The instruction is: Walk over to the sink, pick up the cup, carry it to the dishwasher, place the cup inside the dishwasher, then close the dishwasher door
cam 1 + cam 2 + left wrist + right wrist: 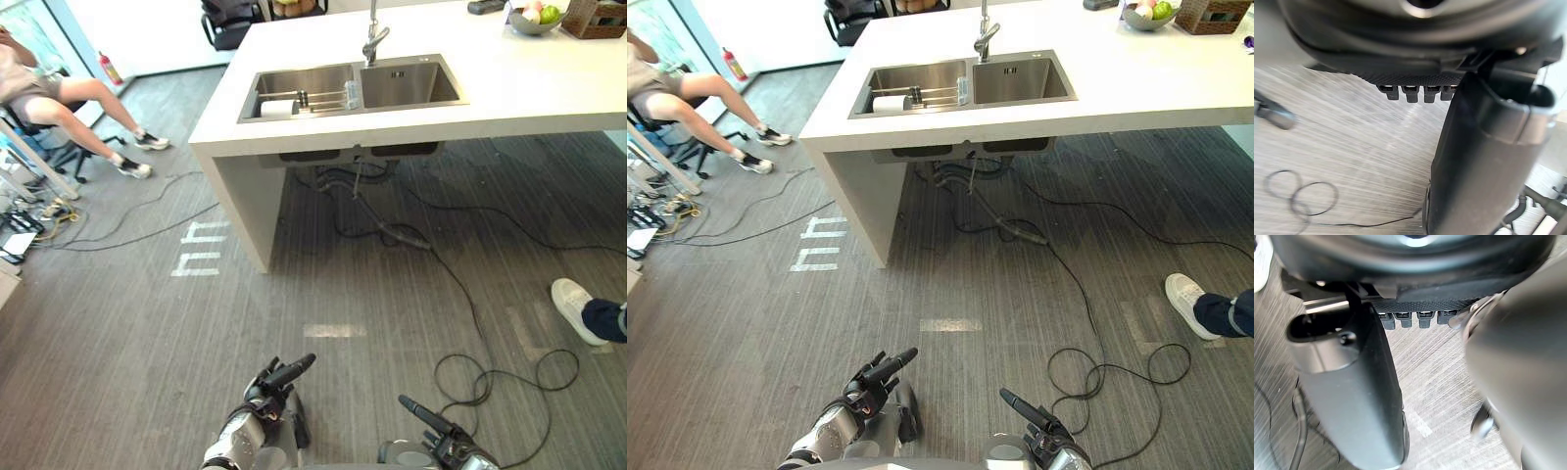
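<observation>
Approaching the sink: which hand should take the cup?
Left, narrowly. The left hand and right hand are both open, empty, far from the sink. The cup sits in the left basin toward its left end, and the left hand is further forward.

head stereo pair: mounted high behind both hands, facing steeply down and forward. left hand and right hand sit at the near edge; the sink lies well ahead of them. both eyes share that whole scene, slightly offset. each wrist camera: pressed close against its own hand, facing along it to the floor beyond.
</observation>
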### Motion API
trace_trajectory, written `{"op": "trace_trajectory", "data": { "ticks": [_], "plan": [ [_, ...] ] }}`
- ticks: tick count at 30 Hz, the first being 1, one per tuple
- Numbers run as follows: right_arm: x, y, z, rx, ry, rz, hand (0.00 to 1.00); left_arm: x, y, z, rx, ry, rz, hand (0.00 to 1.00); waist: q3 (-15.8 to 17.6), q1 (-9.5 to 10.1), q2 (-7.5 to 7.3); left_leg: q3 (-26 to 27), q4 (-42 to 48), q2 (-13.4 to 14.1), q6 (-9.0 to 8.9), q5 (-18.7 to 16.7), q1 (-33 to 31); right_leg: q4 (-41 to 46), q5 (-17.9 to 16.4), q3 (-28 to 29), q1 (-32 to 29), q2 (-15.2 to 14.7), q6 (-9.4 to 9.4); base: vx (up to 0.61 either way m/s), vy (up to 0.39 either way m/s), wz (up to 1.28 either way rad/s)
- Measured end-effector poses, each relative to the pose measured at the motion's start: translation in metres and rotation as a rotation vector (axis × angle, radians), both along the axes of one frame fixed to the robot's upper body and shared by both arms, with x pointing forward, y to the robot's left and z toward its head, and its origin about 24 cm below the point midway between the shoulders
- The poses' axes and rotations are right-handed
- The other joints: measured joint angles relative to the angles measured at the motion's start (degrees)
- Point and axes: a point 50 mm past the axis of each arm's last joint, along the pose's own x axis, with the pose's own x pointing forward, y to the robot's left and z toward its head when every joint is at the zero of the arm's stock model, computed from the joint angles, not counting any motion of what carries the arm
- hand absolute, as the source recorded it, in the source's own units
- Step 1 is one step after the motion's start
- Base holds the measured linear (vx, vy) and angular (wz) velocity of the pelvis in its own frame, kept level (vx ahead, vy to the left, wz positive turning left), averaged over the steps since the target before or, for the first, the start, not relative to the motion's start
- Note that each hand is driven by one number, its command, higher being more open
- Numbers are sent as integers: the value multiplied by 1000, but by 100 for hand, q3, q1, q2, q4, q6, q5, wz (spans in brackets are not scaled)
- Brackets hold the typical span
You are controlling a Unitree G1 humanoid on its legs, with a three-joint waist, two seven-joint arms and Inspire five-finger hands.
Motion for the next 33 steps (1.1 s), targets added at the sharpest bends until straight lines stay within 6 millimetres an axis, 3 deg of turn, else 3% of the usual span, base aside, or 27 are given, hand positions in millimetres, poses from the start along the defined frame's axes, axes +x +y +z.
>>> {"op": "trace_trajectory", "data": {
  "ticks": [1,2,3,4,5,7,8,9,10,11,13,14,15,17,18,20,22,23,24,25,26,27,28,29,30,32,33],
  "plan": [
    [-7,-1,-1,4,12,-16,100,2,-1,2,10,-12,-9,100,-5,-45,24,193,68,28,12,-11,54,55,-128,-70,119,-18,87,548,360,66],
    [-20,-5,-2,11,34,-51,100,8,-2,8,34,-49,-37,100,-10,-103,78,318,73,30,404,315,179,208,-401,-170,330,-68,251,489,331,52],
    [-23,-3,-3,22,40,-61,100,11,-1,12,47,-71,-43,100,-18,-76,19,376,170,-15,516,409,169,233,-465,-175,367,-149,294,605,441,31],
    [-22,0,-3,36,36,-59,100,23,5,24,88,-144,-39,100,-45,46,-118,425,410,-230,539,425,29,118,-553,-67,371,-373,284,312,237,2],
    [-22,0,-3,35,35,-58,100,24,6,26,95,-155,-40,100,-45,62,-127,423,456,-260,540,425,0,95,-572,-35,371,-397,281,449,321,-1],
    [-22,-3,-3,27,38,-47,100,30,11,36,140,-210,-36,100,-83,117,-192,372,893,-436,640,352,-197,74,-725,128,380,-578,277,289,197,0],
    [-24,-5,-3,19,51,-42,100,30,14,40,167,-236,-21,100,-153,190,-257,349,1275,-539,789,184,-323,91,-848,200,393,-799,260,369,242,-24],
    [-29,-6,-4,23,66,-55,100,26,16,43,183,-244,-11,100,-314,288,-324,372,1412,-758,1026,-47,-336,69,-951,216,435,-994,110,464,269,-25],
    [-33,-7,-4,24,77,-57,100,25,16,44,192,-249,-9,100,-406,280,-334,376,1402,-851,1179,-148,-336,314,-948,210,407,-1070,94,498,216,5],
    [-28,-8,-3,10,50,-64,100,29,16,49,203,-276,-10,100,-470,218,-314,346,1458,-953,1352,-303,-314,1454,-946,263,48,-1192,200,420,142,27],
    [-23,-10,-1,-2,26,-60,100,34,16,58,232,-323,-19,100,-579,262,-449,341,1423,-1141,1321,-454,-97,2819,-487,305,-511,-1560,514,391,137,21],
    [-21,-9,-1,-6,22,-49,100,39,16,67,244,-364,-9,100,-644,287,-512,341,1250,-1250,1321,-512,118,3608,16,393,-819,-1764,598,368,99,3],
    [-12,-11,1,-22,-3,-56,100,43,18,78,269,-413,18,100,-647,268,-506,303,993,-1289,1298,-514,399,4398,96,452,-1189,-1857,539,352,86,-1],
    [-9,-16,3,-25,-31,-107,100,50,21,97,285,-492,82,100,-628,259,-443,226,547,-1296,1175,-469,899,5034,-286,91,-1603,-1849,102,320,63,-10],
    [-8,-19,4,-28,-47,-134,100,55,24,113,290,-571,135,100,-593,258,-373,191,267,-1286,1091,-440,1214,4972,-587,-192,-1901,-1826,-36,301,33,-4],
    [-6,-24,7,-39,-75,-162,100,62,31,138,296,-696,199,100,-549,179,-292,52,149,-1179,969,-438,1540,4160,-815,-482,-2324,-1708,-76,292,-64,33],
    [-13,-23,5,-32,-48,-181,100,72,38,160,322,-800,206,100,-521,66,-248,-241,307,-1016,801,-532,1726,2935,-645,-336,-2576,-1520,31,327,-176,78],
    [-24,-18,0,-8,-9,-205,100,76,42,169,338,-841,205,100,-515,47,-262,-448,362,-959,681,-606,1837,2476,-334,-183,-2658,-1424,27,375,-294,87],
    [-38,-8,-4,25,37,-233,100,78,48,177,356,-877,213,100,-513,41,-333,-648,437,-920,510,-727,1966,2036,349,-41,-2647,-1365,-57,369,-315,100],
    [-60,10,-11,86,92,-305,100,76,60,190,390,-933,234,100,-549,57,-602,-858,583,-988,344,-937,2111,1787,1830,74,-2637,-1378,-142,364,-387,67],
    [-65,10,-11,96,83,-365,100,71,65,193,385,-953,280,100,-585,100,-525,-885,692,-842,248,-1137,2180,2009,1321,50,-2532,-1313,-32,348,-432,38],
    [-67,1,-10,78,72,-371,100,65,68,201,375,-991,327,100,-653,110,-316,-953,774,-621,186,-1266,2123,1892,1010,17,-2433,-1109,45,384,-491,13],
    [-69,-1,-9,77,72,-355,100,62,65,215,360,-1061,340,100,-648,133,-278,-1045,777,-528,84,-1302,2091,1591,622,-56,-2275,-936,-83,277,-377,14],
    [-69,-2,-9,74,73,-352,100,61,63,220,348,-1084,344,100,-654,142,-207,-1077,752,-445,62,-1314,2080,1559,556,-129,-2250,-841,-78,240,-346,8],
    [-73,-1,-10,82,83,-352,100,60,55,232,332,-1143,321,100,-679,169,-157,-1271,619,-279,52,-1320,2113,1438,487,-222,-2199,-564,-189,167,-264,-10],
    [-75,2,-11,94,86,-348,100,61,51,239,335,-1175,309,100,-717,169,-113,-1360,591,-106,-5,-1375,2122,1457,353,-240,-2235,-324,-351,131,-198,-24],
    [-76,5,-11,111,86,-338,100,62,51,240,333,-1177,319,100,-727,128,-121,-1353,593,-4,81,-1438,2109,1593,215,-231,-2337,-206,-414,148,-186,-26]
  ]
}}
